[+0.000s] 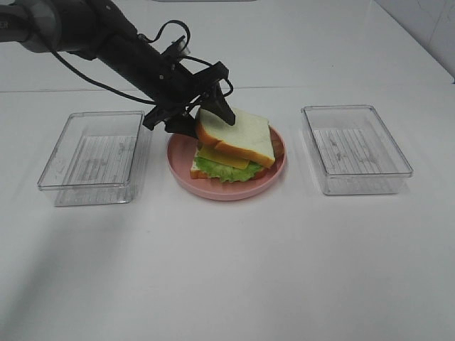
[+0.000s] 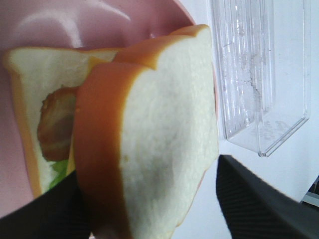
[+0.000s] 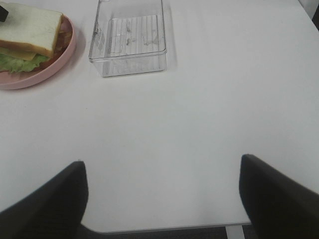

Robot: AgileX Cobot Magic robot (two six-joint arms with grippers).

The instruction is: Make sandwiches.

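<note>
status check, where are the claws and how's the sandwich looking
Left claw open around the top bread slice, slice tilted on the stack. Right claw open over bare table, holding nothing. Sandwich on pink plate, left claw in the way.

We see the pink plate (image 1: 274,173) on the white table (image 1: 227,270), holding the sandwich (image 1: 231,153). The top bread slice (image 1: 242,135) sits tilted over cheese (image 1: 222,158) and lettuce (image 1: 224,170). The left gripper (image 1: 202,121) straddles that slice's far-left edge, fingers spread. One clear tray (image 1: 92,158) lies left of the plate, another tray (image 1: 355,149) right.
</note>
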